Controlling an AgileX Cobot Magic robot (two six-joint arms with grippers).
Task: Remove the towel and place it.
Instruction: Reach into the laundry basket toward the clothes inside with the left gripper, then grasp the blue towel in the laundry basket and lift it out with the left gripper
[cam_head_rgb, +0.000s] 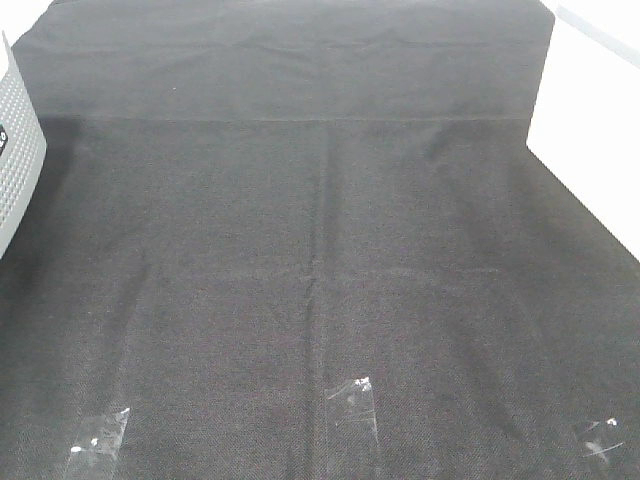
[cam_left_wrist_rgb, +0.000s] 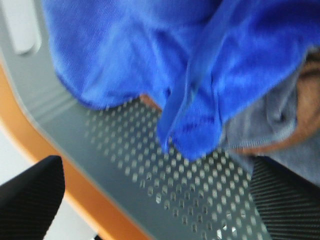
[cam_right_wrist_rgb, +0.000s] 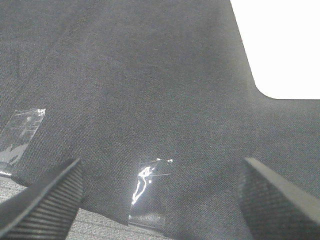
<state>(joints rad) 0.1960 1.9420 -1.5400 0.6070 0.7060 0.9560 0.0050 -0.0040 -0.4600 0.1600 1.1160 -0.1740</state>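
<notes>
The bright blue towel (cam_left_wrist_rgb: 125, 50) lies bunched in a grey perforated basket (cam_left_wrist_rgb: 175, 185) with an orange rim, seen only in the left wrist view. One stitched fold of it hangs over the basket's dotted wall. My left gripper (cam_left_wrist_rgb: 160, 200) hovers just short of that fold, open, its black fingers (cam_left_wrist_rgb: 35, 192) wide apart and touching nothing. My right gripper (cam_right_wrist_rgb: 160, 200) is open over the black table cloth (cam_right_wrist_rgb: 150, 90) with nothing between its fingers. Neither arm shows in the exterior high view, where only the basket's (cam_head_rgb: 15, 150) grey wall appears at the left edge.
A grey cloth (cam_left_wrist_rgb: 270, 120) and a brown one (cam_left_wrist_rgb: 307, 85) lie beside the towel in the basket. The black cloth (cam_head_rgb: 320, 250) covers the table; clear tape pieces (cam_head_rgb: 350, 400) (cam_head_rgb: 100, 435) (cam_head_rgb: 600, 438) hold its front. A white surface (cam_head_rgb: 600, 130) borders it at the right.
</notes>
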